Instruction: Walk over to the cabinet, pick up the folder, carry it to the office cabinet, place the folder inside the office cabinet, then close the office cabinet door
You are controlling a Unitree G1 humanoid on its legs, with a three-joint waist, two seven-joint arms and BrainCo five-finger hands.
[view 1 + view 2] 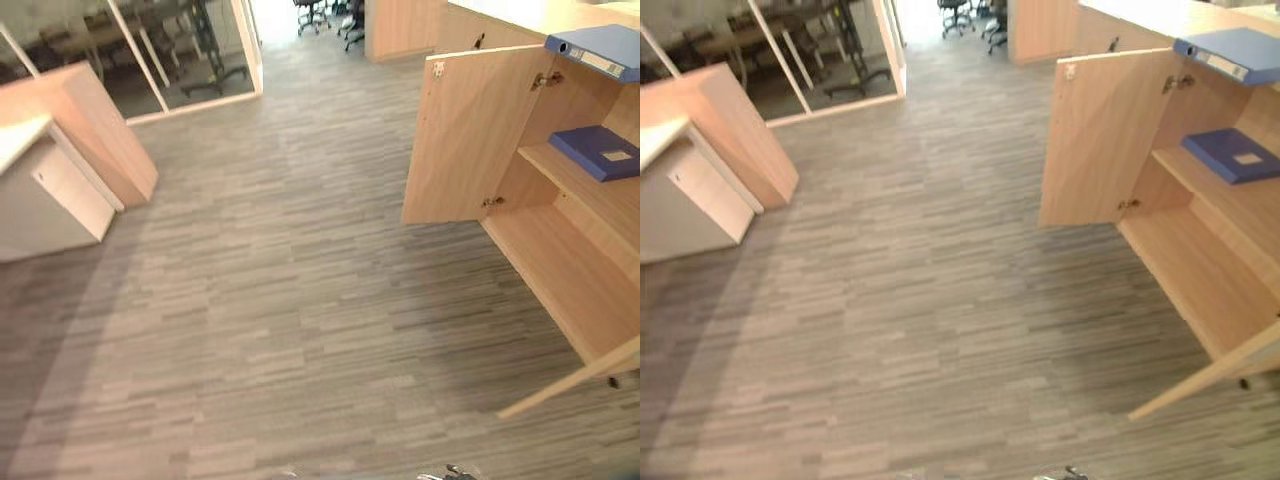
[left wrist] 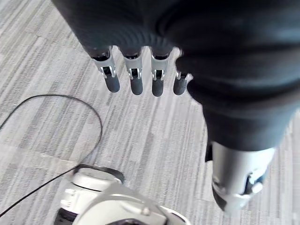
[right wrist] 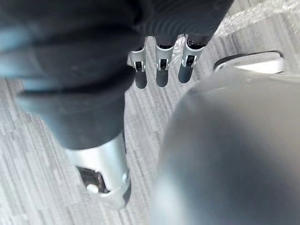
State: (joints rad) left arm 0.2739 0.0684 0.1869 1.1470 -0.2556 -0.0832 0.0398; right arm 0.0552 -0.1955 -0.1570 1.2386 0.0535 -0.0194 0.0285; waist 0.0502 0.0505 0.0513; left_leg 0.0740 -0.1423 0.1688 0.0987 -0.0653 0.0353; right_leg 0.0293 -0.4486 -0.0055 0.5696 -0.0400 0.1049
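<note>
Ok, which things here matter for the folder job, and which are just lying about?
Job: blue ring binder on the cabinet top; open light-wood office cabinet; its open wooden door.
Lying about: flat blue folder on the shelf; low white-fronted cabinet at left; black office chairs.

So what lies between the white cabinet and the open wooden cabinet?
Just bare striped grey floor from the white cabinet to the open wooden cabinet, seen in the left eye view.
</note>
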